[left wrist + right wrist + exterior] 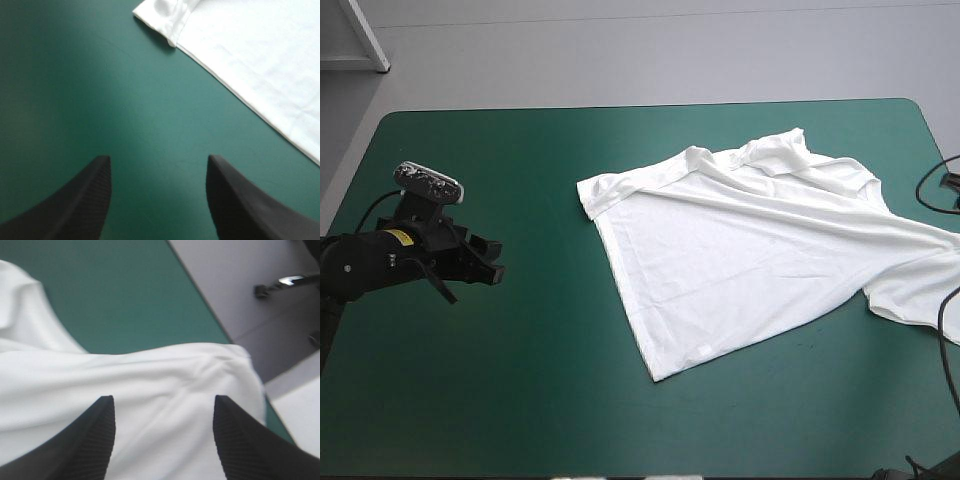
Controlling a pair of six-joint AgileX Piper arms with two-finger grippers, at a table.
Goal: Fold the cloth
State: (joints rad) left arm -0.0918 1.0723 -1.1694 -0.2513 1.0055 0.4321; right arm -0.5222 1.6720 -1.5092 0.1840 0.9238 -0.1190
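Count: one T-shirt (740, 250), two grippers, one table (520, 400) under a teal-green cover.
Left gripper (498, 258): out at the table's left side, high over bare cover and well apart from the shirt. Its two black fingers (95, 185) stand wide apart with nothing between them but teal-green.
Ahead of it: the wrist view picks up the shirt's folded hem corner and a long straight edge of white running away from it.
T-shirt: spread mostly flat on the right half of the table, with long creases running across it. The neck end is toward the right edge, one corner points at the near edge, and the right-hand part reaches the table's right edge.
Sleeves: one plain to see, at the shirt's lower right; I cannot tell about a second.
Right gripper (162, 402): out of the overhead view. Its own camera shows two fingers (235, 440) spread apart above white cloth at the table's edge, gripping nothing.
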